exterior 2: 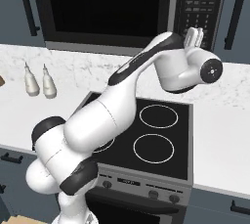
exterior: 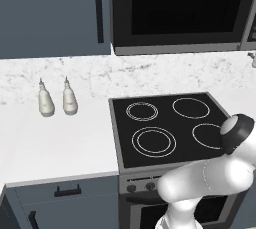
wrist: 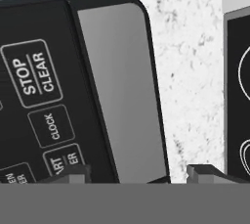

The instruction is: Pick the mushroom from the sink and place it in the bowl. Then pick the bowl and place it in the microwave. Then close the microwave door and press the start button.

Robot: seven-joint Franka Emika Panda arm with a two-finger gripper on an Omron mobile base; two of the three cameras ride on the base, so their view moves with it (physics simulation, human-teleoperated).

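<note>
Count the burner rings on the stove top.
4. On the stove top: back left ring, back right ring, front left ring, and front right ring, which the arm partly covers. None looks fully hidden.

Black microwave point(exterior 2: 107, 8), grey-framed; white-speckled marble backsplash point(exterior: 55, 75).

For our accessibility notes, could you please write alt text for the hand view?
The hand faces the microwave button panel up close, with STOP CLEAR and CLOCK keys readable. Speckled white wall and a stovetop edge lie to the right.
</note>
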